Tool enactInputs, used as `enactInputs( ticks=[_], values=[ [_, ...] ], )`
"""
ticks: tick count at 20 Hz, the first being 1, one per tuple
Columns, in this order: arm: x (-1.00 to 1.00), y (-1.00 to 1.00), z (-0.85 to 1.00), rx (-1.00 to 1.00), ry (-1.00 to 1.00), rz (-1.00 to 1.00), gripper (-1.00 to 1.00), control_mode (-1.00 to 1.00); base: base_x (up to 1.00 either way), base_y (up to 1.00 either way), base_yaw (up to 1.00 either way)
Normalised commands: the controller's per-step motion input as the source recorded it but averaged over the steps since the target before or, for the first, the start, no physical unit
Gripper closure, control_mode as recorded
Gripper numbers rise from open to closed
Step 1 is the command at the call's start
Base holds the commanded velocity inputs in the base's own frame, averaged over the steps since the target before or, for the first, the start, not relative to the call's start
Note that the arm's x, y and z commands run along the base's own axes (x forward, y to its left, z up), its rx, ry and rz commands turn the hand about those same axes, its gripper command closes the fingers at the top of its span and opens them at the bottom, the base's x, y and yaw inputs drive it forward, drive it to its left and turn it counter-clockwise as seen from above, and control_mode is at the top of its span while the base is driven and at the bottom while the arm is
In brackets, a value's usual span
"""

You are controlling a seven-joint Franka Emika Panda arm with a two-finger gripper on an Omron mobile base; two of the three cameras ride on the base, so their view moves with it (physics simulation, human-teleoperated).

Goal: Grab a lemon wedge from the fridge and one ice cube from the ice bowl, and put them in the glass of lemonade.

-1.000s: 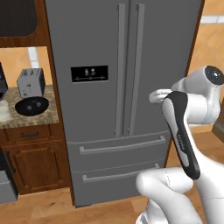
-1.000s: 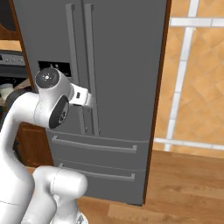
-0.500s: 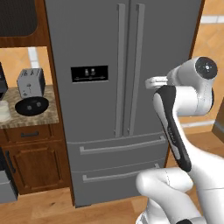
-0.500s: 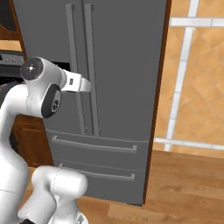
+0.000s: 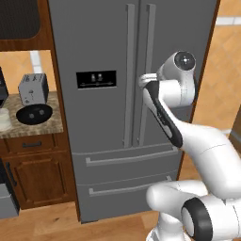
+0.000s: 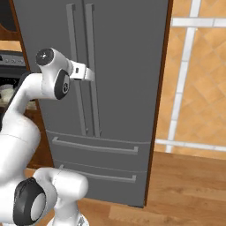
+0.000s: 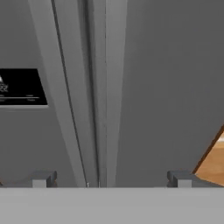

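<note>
I'm holding the fingers (image 7: pixel 109 179) spread wide facing the fridge (image 5: pixel 103 42), its closed door handles (image 7: pixel 109 87) running upright.

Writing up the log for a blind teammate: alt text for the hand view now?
The closed grey fridge fills the frame, its two long vertical door handles running top to bottom at centre. The open claw points at them, fingertips wide apart; the black dispenser panel sits at left.
</note>
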Motion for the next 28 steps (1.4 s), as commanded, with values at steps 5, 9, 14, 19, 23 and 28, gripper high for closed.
enactInputs(
  ticks=[5,9,14,19,23,28],
  values=[
    [1.0,0.07,-0.12,-0.01,0.18,0.0,-1.0,-1.0,0.0,0.0,0.0],
    [0.68,-0.15,-0.26,0.0,0.19,0.01,-1.0,-1.0,0.0,0.0,0.0],
    [0.21,-0.02,-0.24,0.0,0.02,0.0,-1.0,-1.0,0.0,0.0,0.0],
    [-0.01,-0.04,0.11,0.06,-0.21,0.0,-1.0,-1.0,0.0,0.0,0.0],
    [-0.08,-0.03,0.31,0.09,-0.29,0.0,-1.0,-1.0,0.0,0.0,0.0],
    [0.0,0.0,0.34,0.05,-0.15,0.0,-1.0,-1.0,0.0,0.0,0.0]
  ],
)
